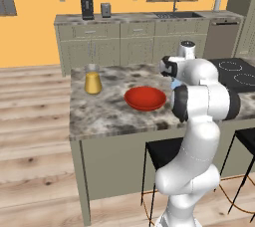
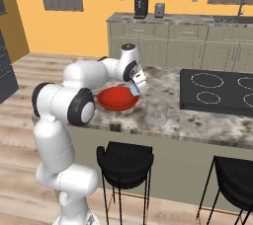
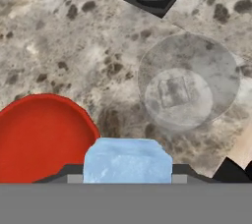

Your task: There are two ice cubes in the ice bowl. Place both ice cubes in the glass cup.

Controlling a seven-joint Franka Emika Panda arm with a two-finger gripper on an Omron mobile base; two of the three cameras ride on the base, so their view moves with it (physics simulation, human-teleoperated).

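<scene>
While the tool (image 3: 127, 176) hung over the marble table (image 3: 59, 51), it was clamped on one pale-blue ice cube (image 3: 127, 161), held up between the fingers just past the rim of the red ice bowl (image 3: 42, 137). In the hand view the clear glass cup (image 3: 189, 83) stood on the table near the bowl, and a faint square at its bottom looked like an ice cube (image 3: 173, 92) already inside, though it was too washed out to be sure. In the right base view the held cube (image 2: 134, 89) sat at the bowl's (image 2: 117, 98) far edge, with the cup (image 2: 156, 111) just beside the bowl.

The risk from here, as I judged it, lay in the carry and the drop. The cube was small and slick-looking, so a loosened squeeze could let it fall on the table short of the cup. A release off-centre could bounce it off the rim. Coming down too low could knock the light cup over and spill what was in it.

Counted: one bowl, with no cube visible in it; one glass cup; one cube in the tool and apparently one in the cup; one yellow cone-shaped vessel (image 1: 92, 82) well apart; one black cooktop (image 2: 217, 91).
</scene>
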